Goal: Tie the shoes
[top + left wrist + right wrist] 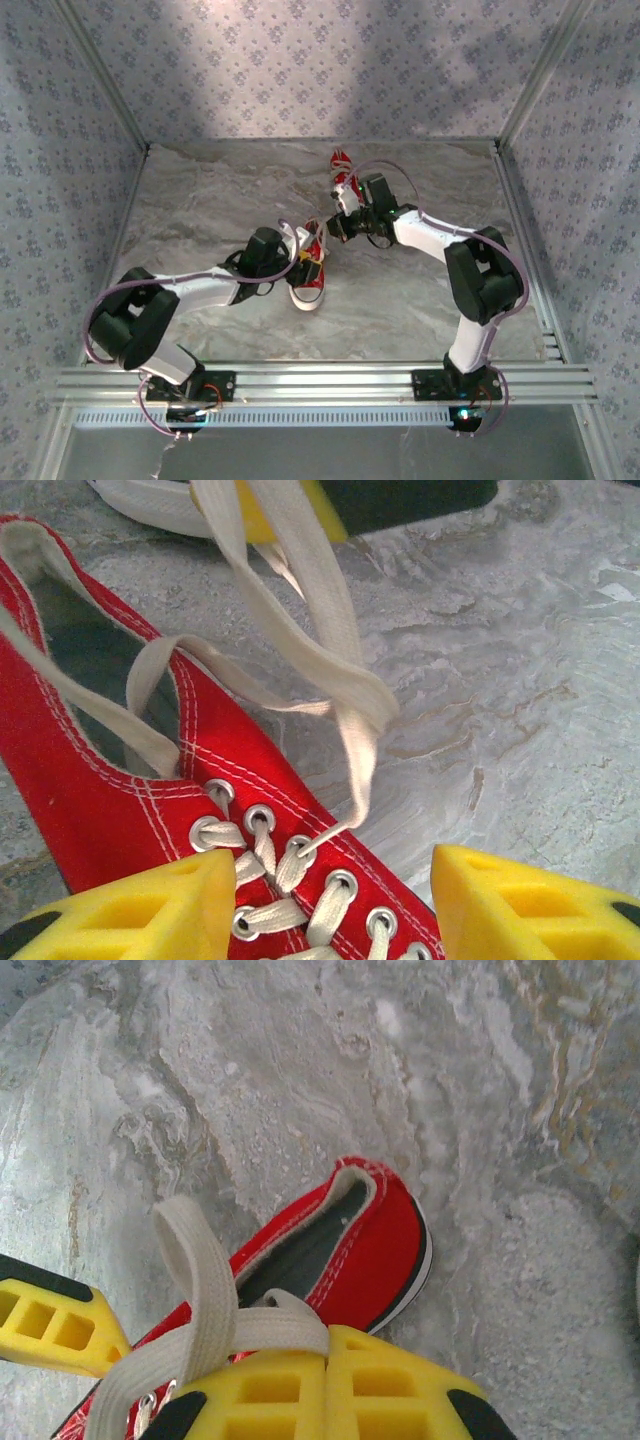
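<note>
Shoes (308, 278) lie on the desk (400, 300), one right under the left tool (330, 875), released and straddling its eyelets; right tool (327, 1360) beyond that shoe clenches the lace (330, 640), holding it raised, probably for a loop.

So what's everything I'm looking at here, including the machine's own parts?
Red canvas sneakers: two, red with white soles; this one mid-table, the other further back.
White flat lace: one loose length, white, lifted off the nearer sneaker.
Grey marbled tabletop: one, grey, under everything.
Patterned walls: three, pale floral, around the table.
Silver metal rail: one, silver, near edge.
White-and-black robot arms: two; left, right, bolted to the rail.
Left hand: one, yellow fingers, open over the nearer sneaker's eyelets.
Right hand: one, yellow fingers, shut on the lace.
</note>
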Controlling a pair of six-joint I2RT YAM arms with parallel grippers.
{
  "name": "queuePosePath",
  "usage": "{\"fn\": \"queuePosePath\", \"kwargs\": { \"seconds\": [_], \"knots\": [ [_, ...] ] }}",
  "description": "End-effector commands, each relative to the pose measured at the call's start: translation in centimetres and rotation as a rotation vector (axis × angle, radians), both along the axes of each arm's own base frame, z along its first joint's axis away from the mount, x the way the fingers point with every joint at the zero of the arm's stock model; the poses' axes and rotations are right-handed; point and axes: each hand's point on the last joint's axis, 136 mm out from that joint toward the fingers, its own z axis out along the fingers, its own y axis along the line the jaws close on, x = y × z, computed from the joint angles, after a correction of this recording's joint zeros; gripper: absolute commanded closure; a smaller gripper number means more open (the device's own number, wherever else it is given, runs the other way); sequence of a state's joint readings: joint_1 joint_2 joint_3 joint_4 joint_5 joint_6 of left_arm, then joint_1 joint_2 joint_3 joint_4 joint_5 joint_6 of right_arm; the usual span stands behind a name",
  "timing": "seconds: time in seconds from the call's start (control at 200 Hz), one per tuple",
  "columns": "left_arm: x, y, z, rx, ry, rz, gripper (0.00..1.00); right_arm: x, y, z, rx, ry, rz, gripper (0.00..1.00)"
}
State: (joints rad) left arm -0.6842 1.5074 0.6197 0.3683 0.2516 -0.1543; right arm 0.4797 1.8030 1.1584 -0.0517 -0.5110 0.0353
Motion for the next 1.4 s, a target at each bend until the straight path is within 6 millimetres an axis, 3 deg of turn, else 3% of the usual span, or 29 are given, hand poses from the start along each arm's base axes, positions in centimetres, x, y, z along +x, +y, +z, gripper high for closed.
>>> {"fn": "queuePosePath", "kwargs": {
  "seconds": [0.0, 0.29, 0.565, 0.804, 1.049, 1.184, 1.394],
  "knots": [
    [1.3, -0.6, 0.7, 0.016, -0.042, 0.019, 0.49, 0.0, 0.3, 0.3, 0.036, 0.060, -0.008, 1.00],
    [1.9, -2.0, 0.0, 0.047, -0.061, -0.006, 0.55, 0.2, 0.2, 0.6, 0.057, 0.068, -0.020, 1.00],
    [1.2, -3.3, 0.1, 0.076, -0.104, -0.045, 0.54, 0.2, 0.1, 0.6, 0.058, 0.072, -0.023, 1.00],
    [1.6, -3.6, -1.0, 0.186, -0.134, -0.017, 0.55, 0.3, 0.1, 0.7, 0.058, 0.069, -0.028, 1.00],
    [1.1, -3.3, -1.5, 0.252, -0.150, -0.017, 0.74, 0.6, -0.4, 0.9, 0.050, 0.059, -0.050, 1.00],
    [0.3, -2.2, -1.0, 0.243, -0.162, -0.010, 1.00, 0.9, -0.9, 1.2, 0.049, 0.051, -0.066, 1.00],
    [0.7, 0.2, 1.2, 0.179, -0.175, 0.071, 1.00, 1.0, -1.2, 1.3, 0.053, 0.043, -0.077, 1.00]
  ]
}}
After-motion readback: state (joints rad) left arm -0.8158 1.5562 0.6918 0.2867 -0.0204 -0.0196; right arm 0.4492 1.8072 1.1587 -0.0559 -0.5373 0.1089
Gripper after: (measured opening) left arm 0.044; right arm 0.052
